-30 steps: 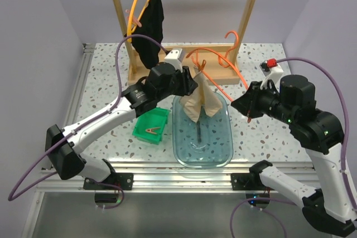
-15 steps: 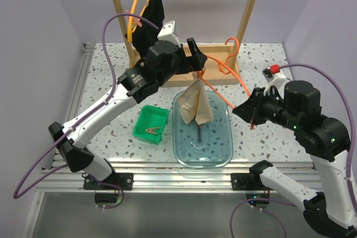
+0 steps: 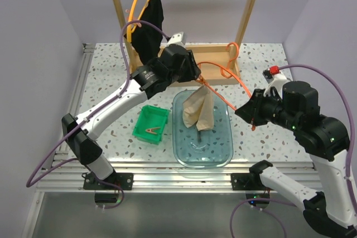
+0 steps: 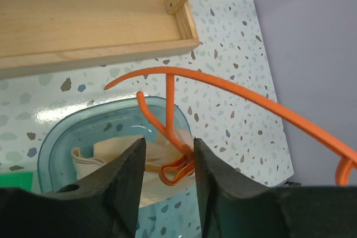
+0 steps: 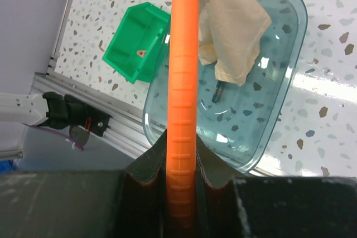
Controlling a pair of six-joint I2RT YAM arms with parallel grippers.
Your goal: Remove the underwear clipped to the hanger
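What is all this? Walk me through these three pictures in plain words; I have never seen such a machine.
This is a robot with two white-and-black arms, a left arm and a right arm, bolted to a speckled table. One picture looks down from above and behind them. The other two come from small cameras on the wrists, so each shows that arm's own fingers.

On the table stand a wooden rack, a clear bluish plastic tub and a small green bin. A black cloth garment hangs on the rack.

The right gripper is clamped on an orange plastic hanger. A pale beige garment hangs from that hanger by a small orange clip, over the tub. The left gripper has its fingers either side of that clip. It is not squeezing it yet.
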